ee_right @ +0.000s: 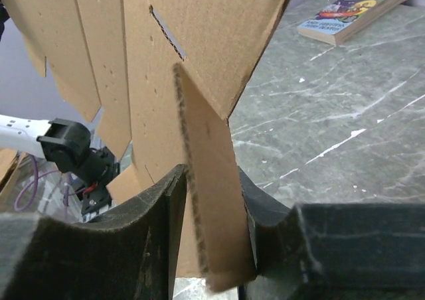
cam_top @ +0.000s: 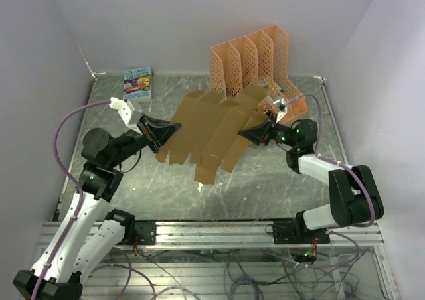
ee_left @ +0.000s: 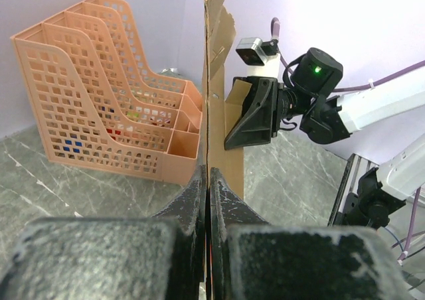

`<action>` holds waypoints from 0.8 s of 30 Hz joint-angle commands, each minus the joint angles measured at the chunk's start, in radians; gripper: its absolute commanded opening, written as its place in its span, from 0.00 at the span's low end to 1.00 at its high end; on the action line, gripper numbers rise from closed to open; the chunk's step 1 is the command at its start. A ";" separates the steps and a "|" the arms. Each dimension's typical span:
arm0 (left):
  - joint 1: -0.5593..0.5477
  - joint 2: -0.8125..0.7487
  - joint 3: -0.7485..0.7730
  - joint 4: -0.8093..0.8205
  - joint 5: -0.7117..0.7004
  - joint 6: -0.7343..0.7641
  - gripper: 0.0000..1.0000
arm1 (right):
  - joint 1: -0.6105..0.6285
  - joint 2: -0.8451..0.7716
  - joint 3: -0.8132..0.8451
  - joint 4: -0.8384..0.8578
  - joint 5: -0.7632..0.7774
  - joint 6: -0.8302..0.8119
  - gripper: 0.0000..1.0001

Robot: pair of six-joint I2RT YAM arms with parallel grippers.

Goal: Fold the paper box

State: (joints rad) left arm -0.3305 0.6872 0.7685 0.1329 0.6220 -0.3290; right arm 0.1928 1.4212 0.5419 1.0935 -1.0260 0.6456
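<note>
The paper box [cam_top: 212,131] is a flat tan cardboard sheet with creases and tabbed flaps, held above the table between both arms. My left gripper [cam_top: 166,133] is shut on its left edge. In the left wrist view the sheet [ee_left: 216,68] stands edge-on, pinched between the closed fingers at the gripper [ee_left: 208,170]. My right gripper [cam_top: 247,135] is at the sheet's right edge. In the right wrist view a bent flap [ee_right: 209,180] of the box [ee_right: 166,48] sits between the fingers of that gripper [ee_right: 212,174], and they are part open around it.
An orange perforated file rack [cam_top: 255,58] stands at the back right, close behind the sheet [ee_left: 99,94]. A small colourful book [cam_top: 137,83] lies at the back left [ee_right: 355,11]. White walls enclose the grey table [cam_top: 265,187] on three sides.
</note>
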 commanded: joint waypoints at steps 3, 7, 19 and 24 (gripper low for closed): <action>0.007 -0.008 -0.016 0.036 -0.038 0.003 0.07 | -0.020 -0.027 0.009 -0.026 -0.019 -0.008 0.46; 0.007 -0.013 -0.024 0.036 -0.061 0.006 0.07 | -0.020 -0.026 0.015 -0.040 -0.029 -0.016 0.45; 0.007 0.020 -0.021 0.040 -0.046 -0.008 0.07 | -0.008 -0.020 0.040 -0.130 -0.017 -0.046 0.15; 0.007 0.035 -0.016 0.005 -0.055 -0.001 0.07 | 0.010 0.002 0.063 -0.223 0.003 -0.086 0.13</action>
State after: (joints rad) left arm -0.3305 0.7174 0.7467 0.1326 0.5713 -0.3317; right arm 0.1894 1.4128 0.5652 0.9474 -1.0393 0.6106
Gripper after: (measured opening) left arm 0.072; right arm 0.137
